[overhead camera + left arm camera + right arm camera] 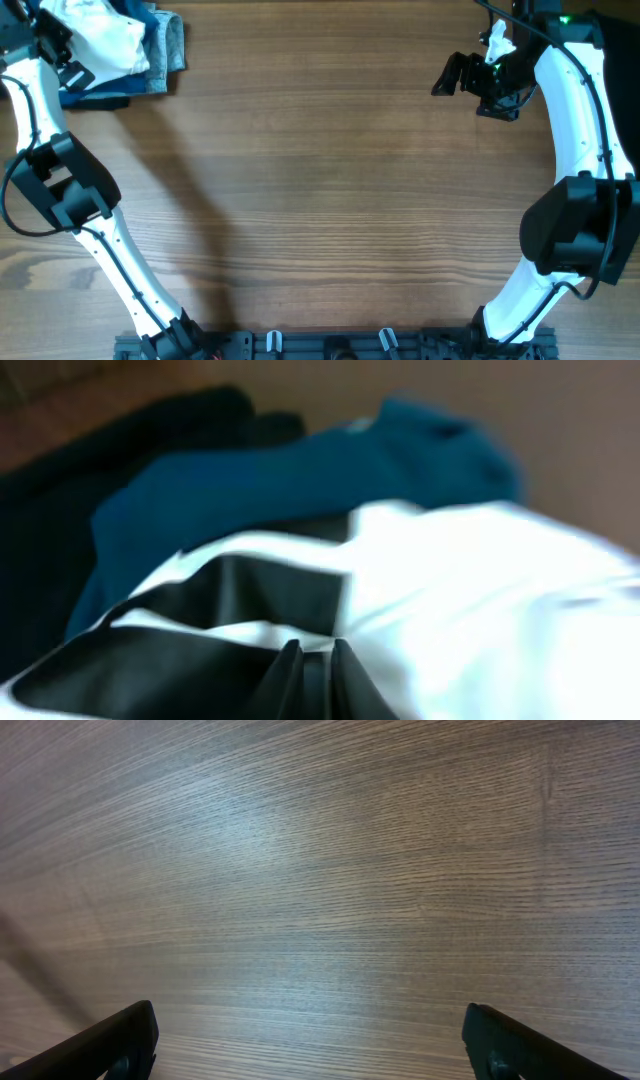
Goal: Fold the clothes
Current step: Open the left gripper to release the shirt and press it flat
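Note:
The clothes lie in a pile at the table's far left corner. The white T-shirt (110, 40) is bunched on top, over a blue garment (100, 96) and a grey one (172, 45). My left gripper (55, 50) is at the pile's left side. In the blurred left wrist view its fingers (315, 650) are nearly together, tips pressed into the white T-shirt (480, 590) beside its black lettering (200, 660). The blue garment (300, 470) and a black one (60, 510) lie behind. My right gripper (455, 75) is wide open and empty (310, 1040) over bare wood at the far right.
The wooden table (320, 200) stretches between the two arms. The left arm's elbow (65, 185) stands at the left edge, and the right arm's elbow (580, 230) at the right edge. A fixture bar (320, 345) runs along the front edge.

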{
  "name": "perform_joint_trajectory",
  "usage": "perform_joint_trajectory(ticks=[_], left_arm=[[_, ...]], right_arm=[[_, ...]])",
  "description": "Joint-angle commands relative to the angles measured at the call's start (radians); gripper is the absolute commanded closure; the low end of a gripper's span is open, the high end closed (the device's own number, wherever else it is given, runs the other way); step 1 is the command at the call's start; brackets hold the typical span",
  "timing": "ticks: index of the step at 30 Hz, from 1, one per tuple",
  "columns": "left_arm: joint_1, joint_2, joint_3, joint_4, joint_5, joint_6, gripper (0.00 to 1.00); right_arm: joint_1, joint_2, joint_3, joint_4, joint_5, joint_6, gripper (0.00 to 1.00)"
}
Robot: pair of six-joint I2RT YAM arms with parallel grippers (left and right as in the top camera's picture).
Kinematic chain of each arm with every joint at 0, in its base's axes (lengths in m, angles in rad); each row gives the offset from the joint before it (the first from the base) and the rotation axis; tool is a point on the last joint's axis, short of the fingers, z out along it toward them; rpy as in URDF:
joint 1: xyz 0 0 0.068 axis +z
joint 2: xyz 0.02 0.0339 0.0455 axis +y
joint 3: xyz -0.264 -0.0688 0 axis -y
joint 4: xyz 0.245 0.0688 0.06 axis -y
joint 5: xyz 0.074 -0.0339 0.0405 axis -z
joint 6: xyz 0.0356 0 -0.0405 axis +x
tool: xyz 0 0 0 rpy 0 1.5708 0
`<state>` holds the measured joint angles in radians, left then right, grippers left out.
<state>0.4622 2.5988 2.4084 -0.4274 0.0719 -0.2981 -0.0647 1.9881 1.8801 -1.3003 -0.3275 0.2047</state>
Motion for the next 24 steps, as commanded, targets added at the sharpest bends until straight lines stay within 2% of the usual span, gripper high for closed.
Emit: perform_joint_trajectory(ticks=[1,5,9,16,21,24], left_arm=[[-0.058,-0.147,0.004,0.0,-0.01,-0.002,0.87],[-0.105,-0.154,0.004,-0.032,-0.011,-0.001,0.86],[-0.141,-0.129,0.0,-0.105,-0.026,0.002,0.9],[-0.149,-0.039,-0.001,-0.156,-0.089,0.0,0.89],[-0.149,0.019,-0.001,-0.149,-0.088,-0.002,0.81],[-0.157,0.043,-0.001,-0.149,-0.084,-0.002,0.67]], right_arm=[[-0.002,0.009,-0.002,0.002,0.017,-0.014,0.02],[-0.002,0.009,-0.002,0.002,0.017,-0.021,0.02],[-0.002,0.009,-0.002,0.002,0.017,-0.022,0.02],[-0.002,0.009,-0.002,0.005,0.017,-0.031,0.02],[-0.002,0.009,-0.002,0.009,0.017,-0.029,0.02],[-0.002,0.009,-0.002,0.011,0.017,-0.029,0.02]])
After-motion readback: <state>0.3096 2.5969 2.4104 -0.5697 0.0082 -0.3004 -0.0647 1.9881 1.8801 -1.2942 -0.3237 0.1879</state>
